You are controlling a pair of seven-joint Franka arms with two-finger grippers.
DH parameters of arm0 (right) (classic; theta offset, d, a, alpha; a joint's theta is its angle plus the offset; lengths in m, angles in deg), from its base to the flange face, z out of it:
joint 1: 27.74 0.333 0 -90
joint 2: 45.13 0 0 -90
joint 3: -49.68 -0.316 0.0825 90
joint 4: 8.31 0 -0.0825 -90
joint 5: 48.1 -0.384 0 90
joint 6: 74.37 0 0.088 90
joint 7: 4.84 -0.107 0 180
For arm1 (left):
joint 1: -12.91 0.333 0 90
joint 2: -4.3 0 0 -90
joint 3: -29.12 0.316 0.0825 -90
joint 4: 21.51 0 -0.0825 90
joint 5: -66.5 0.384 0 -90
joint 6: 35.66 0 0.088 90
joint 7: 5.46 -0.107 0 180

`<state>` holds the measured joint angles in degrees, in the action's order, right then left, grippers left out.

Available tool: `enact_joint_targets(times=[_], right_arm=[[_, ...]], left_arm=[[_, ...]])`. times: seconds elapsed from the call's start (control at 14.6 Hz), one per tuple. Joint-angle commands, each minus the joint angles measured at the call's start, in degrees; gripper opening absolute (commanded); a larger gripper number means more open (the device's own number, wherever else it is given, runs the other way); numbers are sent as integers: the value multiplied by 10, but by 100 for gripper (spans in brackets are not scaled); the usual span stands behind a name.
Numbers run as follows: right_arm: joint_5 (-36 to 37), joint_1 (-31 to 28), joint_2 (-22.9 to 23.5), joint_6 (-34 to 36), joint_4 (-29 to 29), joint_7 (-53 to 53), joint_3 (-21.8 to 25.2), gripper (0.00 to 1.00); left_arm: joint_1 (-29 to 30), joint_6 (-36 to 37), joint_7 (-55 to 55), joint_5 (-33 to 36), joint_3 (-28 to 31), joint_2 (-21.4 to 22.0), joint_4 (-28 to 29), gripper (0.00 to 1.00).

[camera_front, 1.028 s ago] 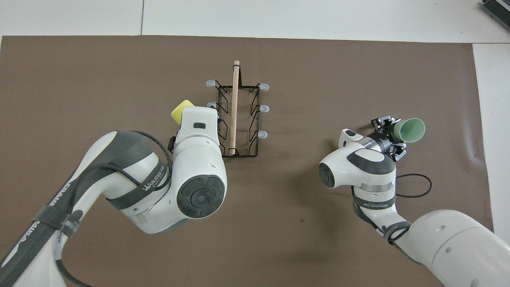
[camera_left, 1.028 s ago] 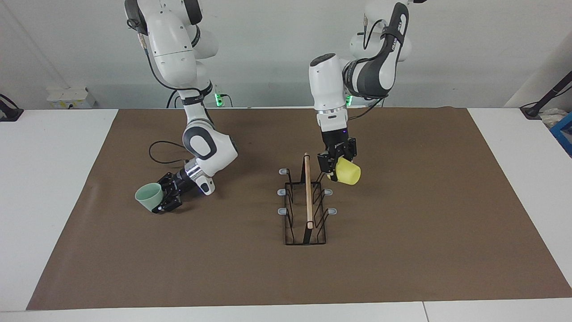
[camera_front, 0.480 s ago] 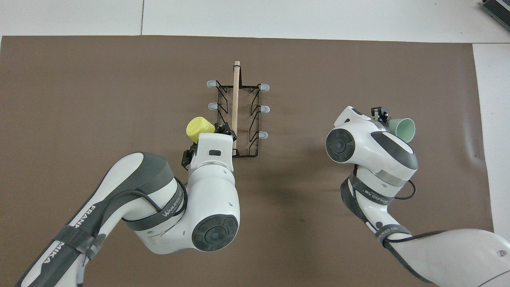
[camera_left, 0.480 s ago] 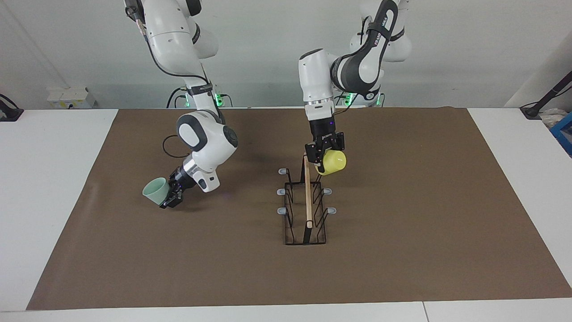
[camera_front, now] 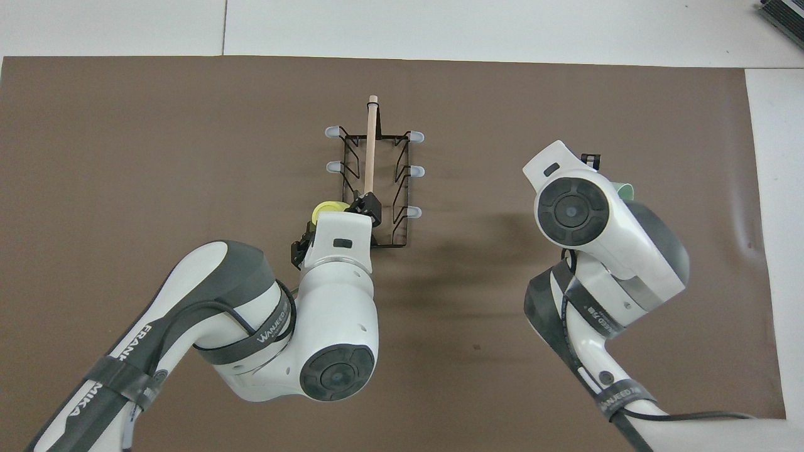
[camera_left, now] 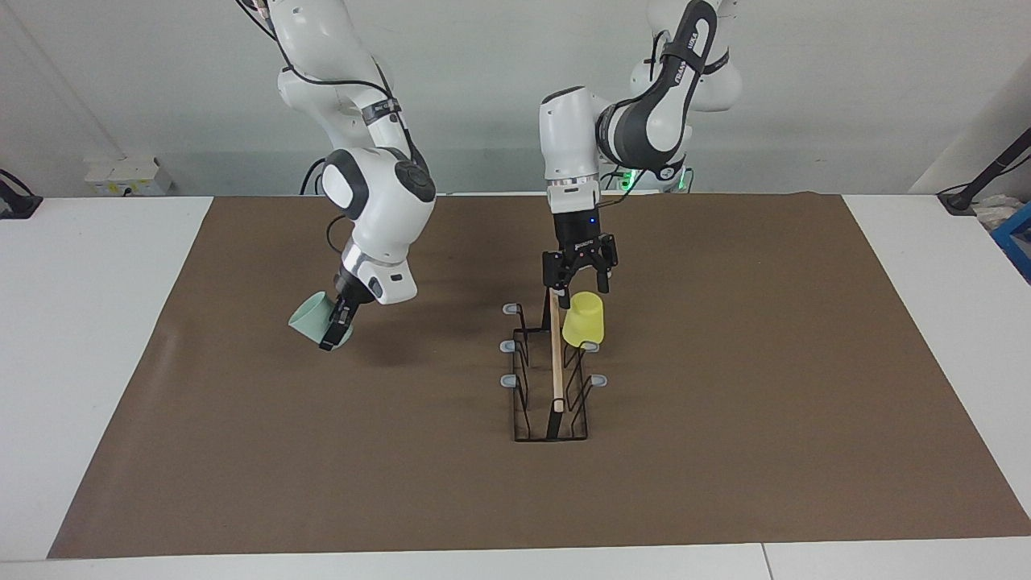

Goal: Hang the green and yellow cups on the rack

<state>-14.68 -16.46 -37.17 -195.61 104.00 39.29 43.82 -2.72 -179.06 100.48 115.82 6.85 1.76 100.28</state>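
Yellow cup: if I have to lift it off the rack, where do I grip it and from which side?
Pinch the side wall near its closed base, coming straight down. The yellow cup sits mouth down over a prong of the rack, narrow end up, so likely only an upward pull frees it. The open left gripper hangs right over it.

- the black wire rack with its long wooden rod (camera_left: 554,370) stands mid-mat; a bright yellow plastic cup (camera_left: 583,319) sits upside down on one prong nearest the robots.
- the left gripper (camera_left: 578,279), fingers spread, hangs just above that cup.
- five grey-capped prongs are bare.
- the right gripper (camera_left: 337,321) carries the pale green cup (camera_left: 311,319) over bare brown mat (camera_left: 765,387), well apart from the rack.
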Motion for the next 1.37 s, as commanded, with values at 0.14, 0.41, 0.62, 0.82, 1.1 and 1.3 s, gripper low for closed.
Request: enact_joint_targets(times=[0.14,0.41,0.62,0.82,1.1,1.3], right_arm=[[-151,-15,-13,-14,-26,19,-2,1],[-317,-6,-22,-77,-26,56,-3,1],[-453,1,-44,-81,-24,74,-3,1],[-569,2,-61,-81,-25,103,-3,1],[-731,-2,-80,-65,-19,211,-3,1],[-809,1,-105,-58,-15,241,-2,2]], left_arm=[[10,14,-84,0,8,-3,-25,100],[15,11,-191,-38,47,-2,-35,100],[15,18,-347,-151,80,2,-60,100],[15,51,-515,-261,120,14,-80,100],[16,155,-792,-430,190,31,-126,100],[43,249,-951,-512,222,28,-186,100]])
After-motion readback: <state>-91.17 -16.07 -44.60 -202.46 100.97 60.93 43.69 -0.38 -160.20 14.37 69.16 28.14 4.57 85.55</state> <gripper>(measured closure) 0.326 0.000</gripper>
